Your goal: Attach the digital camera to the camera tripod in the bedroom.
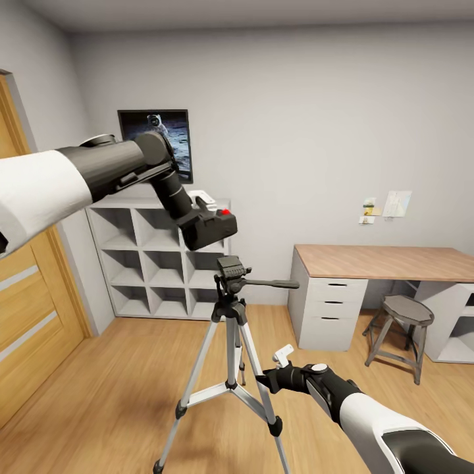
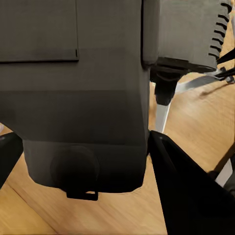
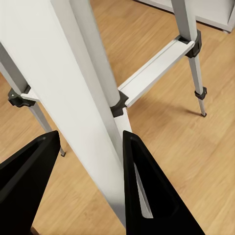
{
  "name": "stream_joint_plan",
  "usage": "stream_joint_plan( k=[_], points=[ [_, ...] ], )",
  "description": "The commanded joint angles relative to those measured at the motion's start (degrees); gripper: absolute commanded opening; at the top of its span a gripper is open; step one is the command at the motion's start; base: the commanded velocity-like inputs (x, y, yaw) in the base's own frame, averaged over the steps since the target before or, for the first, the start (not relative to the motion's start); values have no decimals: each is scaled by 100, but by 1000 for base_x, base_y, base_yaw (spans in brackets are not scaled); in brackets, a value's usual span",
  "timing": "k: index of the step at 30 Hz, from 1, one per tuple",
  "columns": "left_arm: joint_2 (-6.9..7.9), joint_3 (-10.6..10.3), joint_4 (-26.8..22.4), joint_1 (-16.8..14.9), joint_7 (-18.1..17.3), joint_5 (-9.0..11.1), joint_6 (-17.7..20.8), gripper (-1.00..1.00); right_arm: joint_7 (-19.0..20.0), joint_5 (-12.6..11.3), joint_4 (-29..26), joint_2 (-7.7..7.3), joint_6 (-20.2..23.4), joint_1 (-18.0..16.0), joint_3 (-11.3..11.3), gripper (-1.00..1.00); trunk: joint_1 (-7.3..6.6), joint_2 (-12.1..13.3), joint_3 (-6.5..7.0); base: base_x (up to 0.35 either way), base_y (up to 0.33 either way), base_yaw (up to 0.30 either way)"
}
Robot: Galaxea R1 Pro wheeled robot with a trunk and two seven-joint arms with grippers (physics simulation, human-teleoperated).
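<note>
Risk: left gripper (image 1: 197, 227), clamped on the small black red-buttoned camera (image 1: 209, 228), could knock the silver-legged tripod (image 1: 230, 342), though right gripper (image 1: 266, 380) clamps one leg.

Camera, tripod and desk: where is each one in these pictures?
digital camera (image 1: 209, 229), head view, on its black body.
camera tripod (image 1: 232, 270), head view, on its black head.
desk (image 1: 382, 262), head view, on its wooden top.

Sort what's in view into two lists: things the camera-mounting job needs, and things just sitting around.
Needed:
digital camera, held in left gripper
camera tripod, leg between right gripper's fingers

Sitting around:
white cube shelf
astronaut poster
desk
stool
door
</note>
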Motion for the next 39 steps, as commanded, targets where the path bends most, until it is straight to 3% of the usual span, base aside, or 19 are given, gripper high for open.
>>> stream_joint_plan(
  k=[1, 6, 13, 39],
  points=[
    [-98, -17, 74, -7, 90, 16, 13, -100, -1, 0, -8, -1, 16, -1, 57, -100, 2, -5, -3, 0, 0, 0],
    [-346, 3, 215, -7, 231, 33, -1, -100, 0, 6, -8, -2, 16, -1, 57, -100, 2, -5, -3, 0, 0, 0],
    [-470, 14, 130, -7, 277, 55, -9, -100, -4, 8, -7, 1, 15, -1, 57, -100, 2, -5, -3, 0, 0, 0],
    [-425, 92, 8, -7, 82, 139, -94, -100, 1, 0, -8, -2, 14, -1, 57, -100, 2, -5, -3, 0, 0, 0]
  ],
)
